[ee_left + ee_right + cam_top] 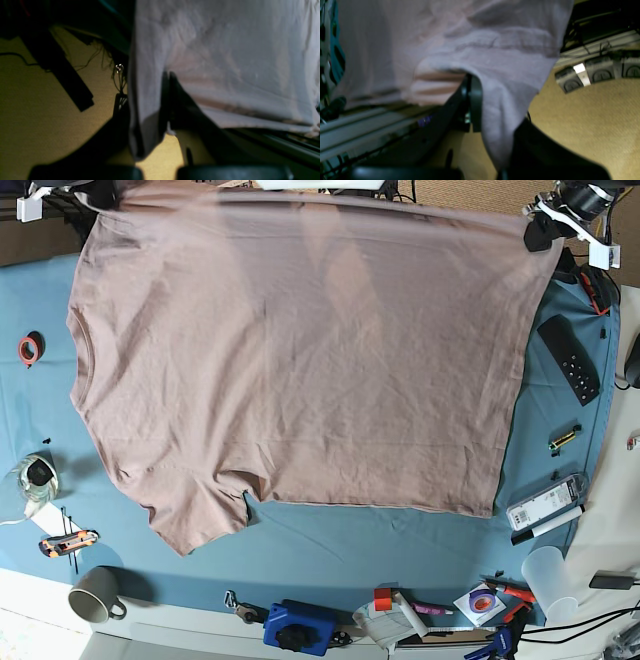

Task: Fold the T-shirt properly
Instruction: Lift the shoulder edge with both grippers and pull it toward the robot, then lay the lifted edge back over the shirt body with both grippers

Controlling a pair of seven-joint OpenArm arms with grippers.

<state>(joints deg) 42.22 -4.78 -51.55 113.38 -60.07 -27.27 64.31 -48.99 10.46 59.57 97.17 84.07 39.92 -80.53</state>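
T-shirt (300,360) over blue tablecloth (330,540), tan carpet (595,120), left claw (168,82) and right claw (471,85) gripping shirt corners

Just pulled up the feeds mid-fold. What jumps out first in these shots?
The big dusty-pink T-shirt dominates, spread wide over the blue table cloth with its top edge held at the table's far side. The right gripper and left gripper are each clamped on a bunched corner of fabric hanging past the table edge. Clutter rings the shirt: a black remote on the right, a grey mug at the near left corner.
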